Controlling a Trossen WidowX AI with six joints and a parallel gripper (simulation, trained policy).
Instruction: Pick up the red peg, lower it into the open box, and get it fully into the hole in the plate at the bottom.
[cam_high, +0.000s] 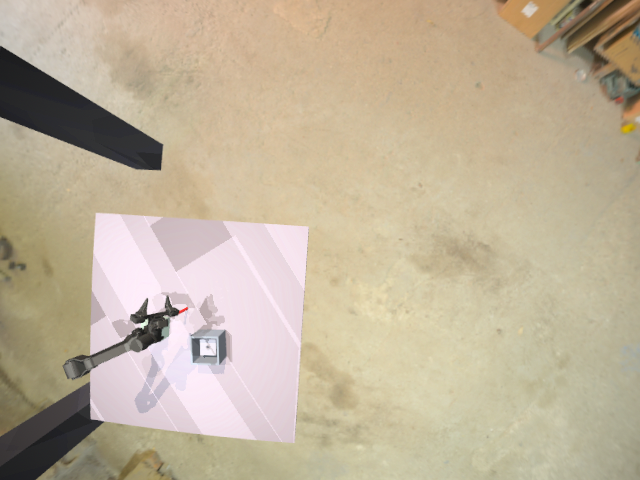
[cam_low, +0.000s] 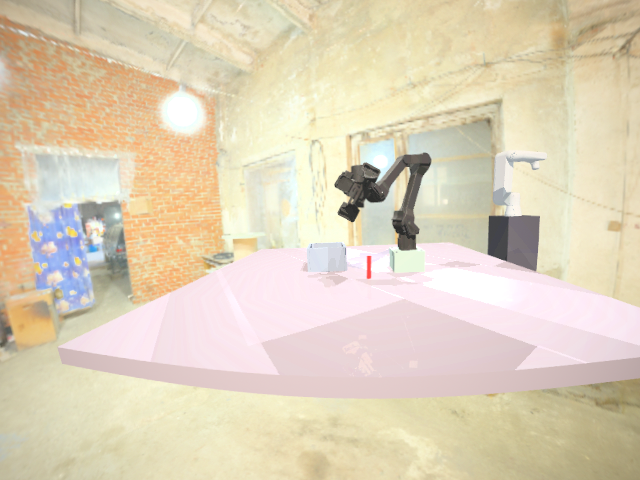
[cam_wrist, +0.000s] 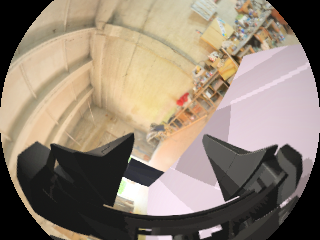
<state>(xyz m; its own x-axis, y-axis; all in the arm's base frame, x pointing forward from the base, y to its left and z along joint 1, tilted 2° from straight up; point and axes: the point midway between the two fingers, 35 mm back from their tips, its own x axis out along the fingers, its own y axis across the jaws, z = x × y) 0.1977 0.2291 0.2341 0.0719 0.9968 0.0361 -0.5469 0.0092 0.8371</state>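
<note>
The red peg (cam_high: 183, 310) (cam_low: 368, 267) stands upright on the pink table (cam_high: 258, 320) (cam_low: 206, 330), between the box and the arm's base in the exterior view. The open grey box (cam_high: 222, 348) (cam_low: 326, 258) stands on the table; the pale plate (cam_high: 203, 343) shows at its bottom, with a small dark mark near the middle. My gripper (cam_high: 157, 298) (cam_wrist: 169, 137) is open and empty. It is raised well above the table, higher than the peg and box, and tilted. The peg and box do not show in the wrist view.
A pale green block (cam_low: 407, 260) stands on the table. A white robot arm (cam_low: 501, 180) on a dark pedestal (cam_low: 505, 240) stands behind the table at the right in the exterior view. Dark beams (cam_high: 77, 116) show at the left in the top view.
</note>
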